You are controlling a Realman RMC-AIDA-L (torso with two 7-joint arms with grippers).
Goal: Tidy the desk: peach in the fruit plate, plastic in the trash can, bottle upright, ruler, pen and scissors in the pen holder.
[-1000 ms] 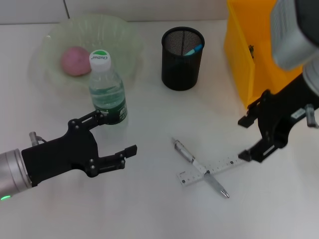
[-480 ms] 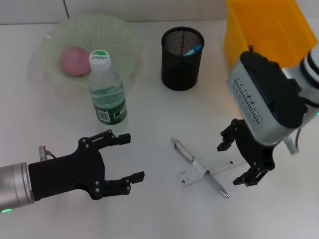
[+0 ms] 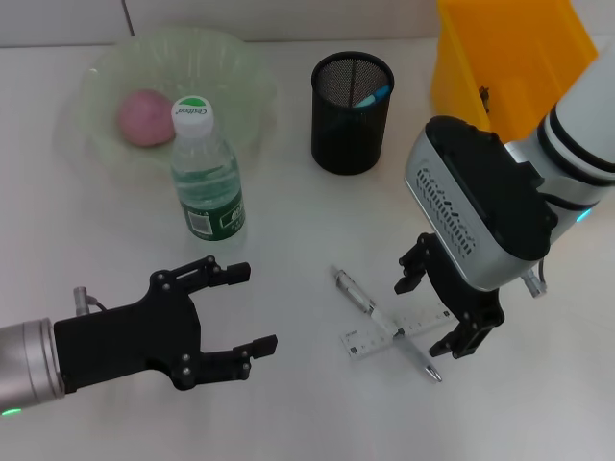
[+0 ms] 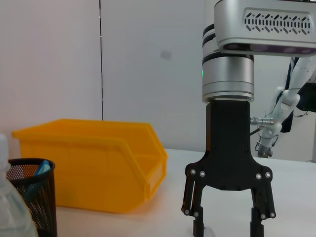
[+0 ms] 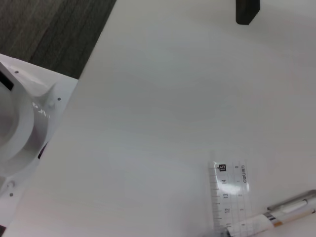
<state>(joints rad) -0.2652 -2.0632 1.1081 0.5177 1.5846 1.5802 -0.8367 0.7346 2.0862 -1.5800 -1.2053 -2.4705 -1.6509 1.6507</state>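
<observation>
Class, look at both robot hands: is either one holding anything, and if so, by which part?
Nothing is held. The left hand is open over bare desk near the bottle. The right hand is open above the ruler and pen.

One pink peach (image 3: 144, 117), one pale green fruit plate (image 3: 235, 72), one clear plastic bottle with a white cap (image 3: 205, 173), one black mesh pen holder (image 3: 352, 113), one yellow plastic bin (image 3: 504, 58), one clear ruler (image 3: 380, 332), one silver pen (image 3: 357, 292), and two black grippers: left (image 3: 240, 309), right (image 3: 434, 312).
</observation>
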